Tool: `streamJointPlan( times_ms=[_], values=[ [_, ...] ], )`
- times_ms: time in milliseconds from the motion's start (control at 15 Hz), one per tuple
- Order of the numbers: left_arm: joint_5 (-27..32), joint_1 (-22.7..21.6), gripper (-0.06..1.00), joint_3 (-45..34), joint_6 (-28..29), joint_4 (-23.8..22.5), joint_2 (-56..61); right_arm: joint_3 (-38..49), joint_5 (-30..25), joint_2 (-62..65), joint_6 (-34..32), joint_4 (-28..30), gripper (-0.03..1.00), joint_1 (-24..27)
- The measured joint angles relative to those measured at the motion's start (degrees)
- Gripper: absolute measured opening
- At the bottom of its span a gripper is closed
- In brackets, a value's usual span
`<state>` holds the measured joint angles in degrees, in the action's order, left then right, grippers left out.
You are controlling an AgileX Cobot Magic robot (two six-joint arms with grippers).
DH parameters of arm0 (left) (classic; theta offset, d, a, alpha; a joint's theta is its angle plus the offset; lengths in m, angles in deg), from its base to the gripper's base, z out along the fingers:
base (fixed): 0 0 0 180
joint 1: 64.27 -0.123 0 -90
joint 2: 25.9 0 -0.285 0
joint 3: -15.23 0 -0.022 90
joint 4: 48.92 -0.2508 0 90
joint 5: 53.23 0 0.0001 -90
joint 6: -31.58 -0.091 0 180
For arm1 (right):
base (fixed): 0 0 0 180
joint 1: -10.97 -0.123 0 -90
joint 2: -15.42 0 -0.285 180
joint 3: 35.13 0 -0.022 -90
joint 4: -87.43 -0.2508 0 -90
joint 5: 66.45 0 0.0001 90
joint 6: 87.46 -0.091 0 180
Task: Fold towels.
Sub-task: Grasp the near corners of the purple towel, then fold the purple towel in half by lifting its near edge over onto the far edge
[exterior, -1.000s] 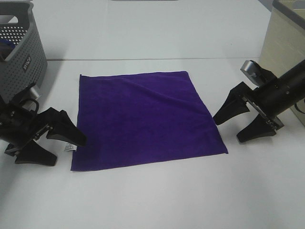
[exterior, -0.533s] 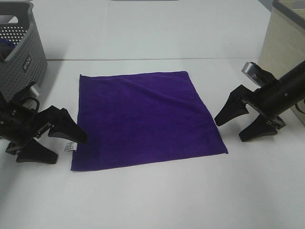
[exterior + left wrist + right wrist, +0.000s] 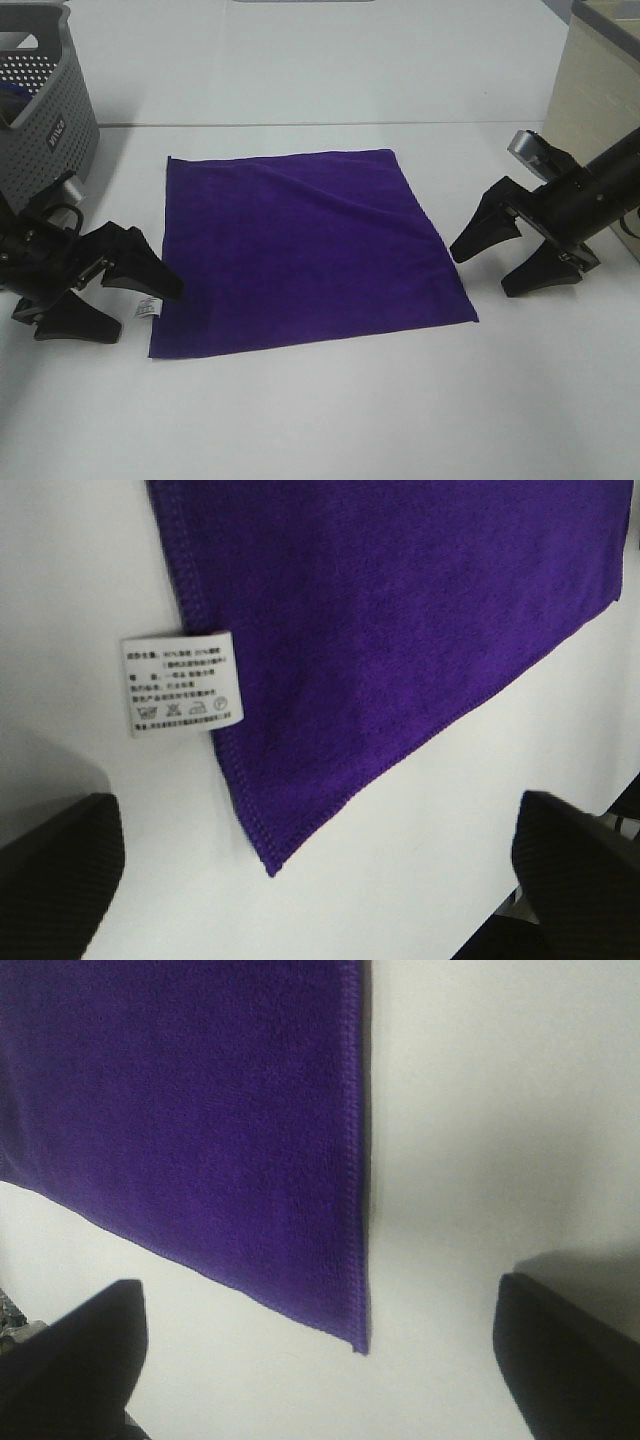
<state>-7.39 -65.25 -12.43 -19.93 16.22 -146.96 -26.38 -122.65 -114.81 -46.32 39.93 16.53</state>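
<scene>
The deep purple towel lies spread flat on the white table, and its white tag sticks out of the left edge near the front corner. My left gripper stands open at that front left corner, one finger over the towel's edge and one beside it on the table. The left wrist view shows the tag and the towel's corner between the wide-spread fingers. My right gripper is open just off the towel's right edge, near the front right corner, and holds nothing.
A grey perforated basket stands at the back left, close behind my left arm. A beige box rises at the back right, behind my right arm. A seam in the table runs just behind the towel.
My right gripper has barely moved. The left gripper has stayed in place. The towel has not moved.
</scene>
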Motion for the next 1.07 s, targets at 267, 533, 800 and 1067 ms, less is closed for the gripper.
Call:
streamJointPlan(
  times_ms=[267,533,800,1067],
  values=[
    [-4.1,5.1,0.92,0.2,1.4,0.3,0.2,-0.4,3.0,0.2,-5.2,3.1,0.88,-4.5],
    [-5.6,11.8,0.79,5.8,8.8,-1.1,-3.0,-0.7,12.7,1.1,-12.5,8.8,0.76,-15.6],
    [-0.7,14.4,0.46,14.6,22.2,-9.9,-8.8,-0.7,16.6,0.6,-16.5,11.3,0.33,-20.2],
    [-1.3,14.6,0.00,15.2,23.9,-14.4,-9.7,-0.7,16.3,0.3,-17.0,11.7,0.02,-20.2]
  ],
)
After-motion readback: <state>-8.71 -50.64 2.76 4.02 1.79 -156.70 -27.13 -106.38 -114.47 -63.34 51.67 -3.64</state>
